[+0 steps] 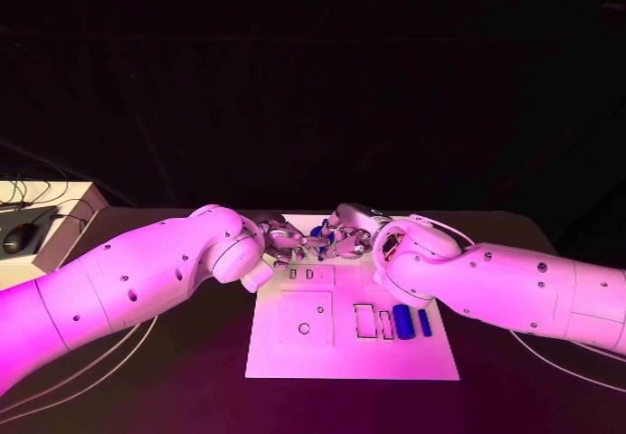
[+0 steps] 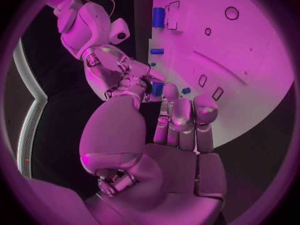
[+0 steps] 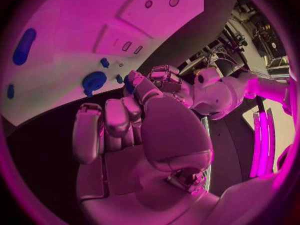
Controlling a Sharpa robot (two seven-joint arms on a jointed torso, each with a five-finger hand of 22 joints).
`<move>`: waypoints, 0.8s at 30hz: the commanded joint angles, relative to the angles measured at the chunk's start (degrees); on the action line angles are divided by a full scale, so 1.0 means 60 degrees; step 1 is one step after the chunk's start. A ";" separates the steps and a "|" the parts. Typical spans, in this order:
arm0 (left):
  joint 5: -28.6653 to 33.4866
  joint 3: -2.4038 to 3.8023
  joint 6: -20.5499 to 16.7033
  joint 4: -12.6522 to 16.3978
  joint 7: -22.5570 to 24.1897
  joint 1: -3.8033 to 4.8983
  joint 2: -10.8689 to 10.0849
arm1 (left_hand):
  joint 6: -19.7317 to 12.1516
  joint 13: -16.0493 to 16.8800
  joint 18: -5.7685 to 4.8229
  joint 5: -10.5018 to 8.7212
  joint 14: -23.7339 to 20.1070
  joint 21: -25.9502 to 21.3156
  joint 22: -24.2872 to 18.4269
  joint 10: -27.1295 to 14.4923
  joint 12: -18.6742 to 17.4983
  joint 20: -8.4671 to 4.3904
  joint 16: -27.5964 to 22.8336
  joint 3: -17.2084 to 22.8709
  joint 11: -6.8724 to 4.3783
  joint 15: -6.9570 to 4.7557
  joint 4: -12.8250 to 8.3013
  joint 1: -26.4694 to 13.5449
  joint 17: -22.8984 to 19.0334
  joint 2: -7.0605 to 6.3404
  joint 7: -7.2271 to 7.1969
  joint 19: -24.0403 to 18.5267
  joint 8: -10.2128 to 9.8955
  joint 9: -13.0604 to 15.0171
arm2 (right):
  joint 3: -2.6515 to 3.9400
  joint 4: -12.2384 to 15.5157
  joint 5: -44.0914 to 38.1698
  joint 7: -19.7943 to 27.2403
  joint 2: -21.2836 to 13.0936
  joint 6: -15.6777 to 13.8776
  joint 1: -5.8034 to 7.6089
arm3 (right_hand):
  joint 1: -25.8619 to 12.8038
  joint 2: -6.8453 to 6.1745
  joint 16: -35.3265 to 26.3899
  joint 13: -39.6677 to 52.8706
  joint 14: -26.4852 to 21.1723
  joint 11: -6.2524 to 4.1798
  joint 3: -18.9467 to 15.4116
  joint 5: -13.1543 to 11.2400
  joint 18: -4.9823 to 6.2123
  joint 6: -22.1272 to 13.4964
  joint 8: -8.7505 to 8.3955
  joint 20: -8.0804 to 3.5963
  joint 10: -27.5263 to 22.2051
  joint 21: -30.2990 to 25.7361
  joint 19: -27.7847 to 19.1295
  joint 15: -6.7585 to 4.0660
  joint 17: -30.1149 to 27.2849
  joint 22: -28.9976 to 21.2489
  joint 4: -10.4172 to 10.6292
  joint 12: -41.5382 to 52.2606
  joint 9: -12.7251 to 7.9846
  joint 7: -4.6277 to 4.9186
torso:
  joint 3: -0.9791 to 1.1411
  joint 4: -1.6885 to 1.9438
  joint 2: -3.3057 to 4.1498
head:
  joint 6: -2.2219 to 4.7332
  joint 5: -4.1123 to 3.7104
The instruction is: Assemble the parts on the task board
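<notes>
The white task board [image 1: 352, 357] lies in the middle of the black table. Both hands meet above its far edge. My left hand [image 1: 277, 240] and my right hand [image 1: 352, 237] have their fingertips together on a small blue part [image 1: 319, 233]. In the left wrist view the blue part [image 2: 156, 89] sits between my left hand's [image 2: 181, 125] thumb and fingertip, with the right hand's [image 2: 122, 72] fingers on it too. The right wrist view shows the same part [image 3: 129, 82] at my right hand's [image 3: 119, 125] fingertips, against the left hand [image 3: 159, 77].
Two long blue parts [image 1: 404, 321] lie on the board's right side beside rectangular slots [image 1: 365, 321]. A round blue part [image 3: 94, 80] and small blue pieces [image 3: 105, 62] sit near the board's far edge. A pale box with a mouse [image 1: 20, 238] and cables stands at the far left.
</notes>
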 commanded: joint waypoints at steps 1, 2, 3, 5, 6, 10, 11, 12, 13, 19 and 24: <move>-0.0089 -0.0007 0.0467 -0.0006 -0.0348 0.0024 0.0046 | -0.0283 -0.0113 -0.0082 0.0056 0.0102 -0.0092 0.0045 0.0129 -0.0093 -0.0002 0.0023 0.0134 -0.0092 -0.0098 0.0019 -0.0154 0.0078 -0.0031 -0.0169 0.0033 0.0565 0.0895 | 0.0000 0.0046 -0.0249 -0.0128 0.0031 0.0029 -0.0016 | -0.0040 -0.0015 -0.0035 -0.0002 -0.0013 -0.0077 0.0053 0.0061 -0.0162 0.0174 0.0022 -0.0062 0.0008 -0.0014 0.0790 -0.0067 -0.0005 0.1952 0.0027 -0.0024 0.0007 0.0101 | -0.0002 -0.0006 0.0001 | -0.0005 0.0000; -0.0095 -0.0009 0.0465 -0.0008 -0.0349 0.0025 0.0051 | -0.0328 -0.0110 -0.0095 0.0041 0.0099 -0.0093 0.0066 0.0110 -0.0085 0.0000 0.0000 0.0116 -0.0031 -0.0031 0.0060 -0.0197 0.0076 -0.0040 -0.0135 0.0044 0.0613 0.1044 | -0.0001 0.0052 -0.0253 -0.0124 0.0038 0.0051 -0.0019 | -0.0040 -0.0015 -0.0035 -0.0002 -0.0013 -0.0077 0.0053 0.0061 -0.0162 0.0174 0.0022 -0.0062 0.0008 -0.0014 0.0790 -0.0067 -0.0005 0.1952 0.0027 -0.0024 0.0007 0.0101 | -0.0001 -0.0002 0.0002 | -0.0003 -0.0018; -0.0099 -0.0011 0.0465 -0.0010 -0.0350 0.0025 0.0056 | -0.0366 -0.0109 -0.0098 0.0043 0.0103 -0.0099 0.0078 0.0107 -0.0075 0.0005 -0.0007 0.0121 -0.0026 -0.0023 0.0076 -0.0197 0.0082 -0.0042 -0.0133 0.0046 0.0638 0.1150 | -0.0002 0.0057 -0.0255 -0.0122 0.0044 0.0068 -0.0021 | -0.0040 -0.0015 -0.0035 -0.0002 -0.0013 -0.0077 0.0053 0.0061 -0.0162 0.0174 0.0022 -0.0062 0.0008 -0.0014 0.0790 -0.0067 -0.0005 0.1952 0.0027 -0.0024 0.0007 0.0101 | -0.0004 0.0004 0.0003 | -0.0004 -0.0031; -0.0106 -0.0014 0.0466 -0.0015 -0.0349 0.0025 0.0067 | -0.0460 -0.0132 -0.0096 0.0026 0.0121 -0.0132 0.0143 0.0101 -0.0055 0.0018 -0.0029 0.0144 -0.0056 -0.0041 0.0171 -0.0218 0.0120 -0.0032 -0.0132 0.0054 0.0669 0.1564 | -0.0004 0.0063 -0.0260 -0.0120 0.0056 0.0100 -0.0025 | -0.0040 -0.0015 -0.0035 -0.0002 -0.0013 -0.0077 0.0053 0.0061 -0.0162 0.0174 0.0022 -0.0062 0.0008 -0.0014 0.0790 -0.0067 -0.0005 0.1952 0.0027 -0.0024 0.0007 0.0101 | -0.0008 0.0009 0.0002 | -0.0009 -0.0039; -0.0112 -0.0017 0.0469 -0.0018 -0.0349 0.0026 0.0076 | -0.0486 -0.0150 -0.0090 0.0036 0.0113 -0.0142 0.0215 0.0112 -0.0030 -0.0013 -0.0052 0.0105 -0.0022 -0.0004 0.0200 -0.0194 0.0153 -0.0045 -0.0140 0.0085 0.0592 0.1783 | -0.0005 0.0066 -0.0264 -0.0117 0.0070 0.0129 -0.0029 | -0.0048 -0.0031 -0.0030 0.0001 -0.0011 -0.0078 0.0052 0.0057 -0.0161 0.0176 0.0023 -0.0061 0.0013 -0.0018 0.0791 -0.0067 0.0002 0.1951 0.0043 -0.0019 0.0008 0.0097 | -0.0007 0.0011 0.0001 | 0.0001 -0.0049; -0.0119 -0.0022 0.0474 -0.0018 -0.0344 0.0025 0.0095 | -0.0436 -0.0180 -0.0098 0.0032 0.0134 -0.0189 0.0248 0.0110 -0.0042 0.0019 -0.0061 0.0064 -0.0040 -0.0039 0.0235 -0.0207 0.0170 0.0014 -0.0151 0.0071 0.0526 0.1880 | -0.0009 0.0067 -0.0279 -0.0109 0.0098 0.0198 -0.0037 | -0.0048 -0.0031 -0.0030 0.0001 -0.0011 -0.0078 0.0052 0.0057 -0.0161 0.0176 0.0023 -0.0061 0.0013 -0.0018 0.0791 -0.0067 0.0002 0.1951 0.0043 -0.0019 0.0008 0.0097 | -0.0009 0.0001 0.0003 | 0.0006 -0.0051; -0.0120 -0.0022 0.0474 -0.0016 -0.0341 0.0025 0.0099 | -0.0426 -0.0183 -0.0097 0.0032 0.0138 -0.0191 0.0254 0.0115 -0.0040 0.0018 -0.0055 0.0062 -0.0041 -0.0040 0.0232 -0.0202 0.0179 0.0025 -0.0154 0.0075 0.0524 0.1895 | -0.0010 0.0067 -0.0281 -0.0108 0.0105 0.0214 -0.0039 | -0.0048 -0.0031 -0.0030 0.0001 -0.0011 -0.0078 0.0052 0.0057 -0.0161 0.0176 0.0023 -0.0061 0.0013 -0.0018 0.0791 -0.0067 0.0002 0.1951 0.0043 -0.0019 0.0008 0.0097 | -0.0012 -0.0002 0.0005 | 0.0001 -0.0058; -0.0121 -0.0022 0.0472 -0.0015 -0.0338 0.0025 0.0102 | -0.0423 -0.0194 -0.0094 0.0033 0.0136 -0.0200 0.0273 0.0118 -0.0041 0.0019 -0.0059 0.0035 -0.0040 -0.0041 0.0220 -0.0202 0.0186 0.0044 -0.0154 0.0082 0.0505 0.1942 | -0.0011 0.0067 -0.0285 -0.0108 0.0110 0.0225 -0.0041 | -0.0048 -0.0031 -0.0030 0.0001 -0.0011 -0.0078 0.0052 0.0057 -0.0161 0.0176 0.0023 -0.0061 0.0013 -0.0018 0.0791 -0.0067 0.0002 0.1951 0.0043 -0.0019 0.0008 0.0097 | -0.0009 0.0001 0.0009 | -0.0001 -0.0061; -0.0121 -0.0022 0.0468 -0.0013 -0.0334 0.0025 0.0104 | -0.0424 -0.0211 -0.0089 0.0034 0.0129 -0.0216 0.0304 0.0120 -0.0043 0.0020 -0.0071 -0.0011 -0.0037 -0.0040 0.0200 -0.0205 0.0193 0.0073 -0.0152 0.0092 0.0472 0.2017 | -0.0012 0.0066 -0.0290 -0.0107 0.0114 0.0233 -0.0043 | -0.0048 -0.0031 -0.0030 0.0001 -0.0011 -0.0078 0.0052 0.0057 -0.0161 0.0176 0.0023 -0.0061 0.0013 -0.0018 0.0791 -0.0067 0.0002 0.1951 0.0043 -0.0019 0.0008 0.0097 | -0.0011 -0.0001 0.0008 | -0.0009 -0.0055; -0.0118 -0.0017 0.0414 0.0008 -0.0285 0.0025 0.0108 | -0.0403 -0.0229 -0.0085 0.0079 0.0147 -0.0239 0.0353 0.0120 -0.0026 0.0042 -0.0075 -0.0083 -0.0038 -0.0035 0.0105 -0.0124 0.0199 0.0234 -0.0149 0.0093 0.0444 0.2096 | -0.0018 0.0060 -0.0322 -0.0100 0.0127 0.0292 -0.0052 | -0.0040 -0.0038 -0.0033 0.0002 -0.0012 -0.0080 0.0055 0.0054 -0.0162 0.0188 0.0029 -0.0061 0.0015 -0.0011 0.0792 -0.0068 0.0000 0.1954 0.0054 -0.0017 0.0011 0.0092 | -0.0019 0.0001 0.0016 | -0.0004 -0.0057; -0.0113 -0.0013 0.0364 0.0032 -0.0233 0.0024 0.0095 | -0.0400 -0.0268 -0.0077 0.0553 0.0152 -0.0277 0.0431 0.0118 0.0007 0.0054 -0.0068 -0.0276 -0.0048 -0.0041 -0.0118 -0.0003 0.0213 0.0530 -0.0160 0.0101 0.0450 0.2246 | -0.0025 0.0068 -0.0330 -0.0092 0.0129 0.0311 -0.0055 | -0.0033 -0.0041 -0.0028 0.0007 -0.0009 -0.0084 0.0058 0.0054 -0.0165 0.0201 0.0033 -0.0062 0.0024 -0.0001 0.0793 -0.0069 0.0008 0.1957 0.0061 -0.0008 0.0013 0.0086 | -0.0018 0.0007 0.0022 | -0.0052 -0.0052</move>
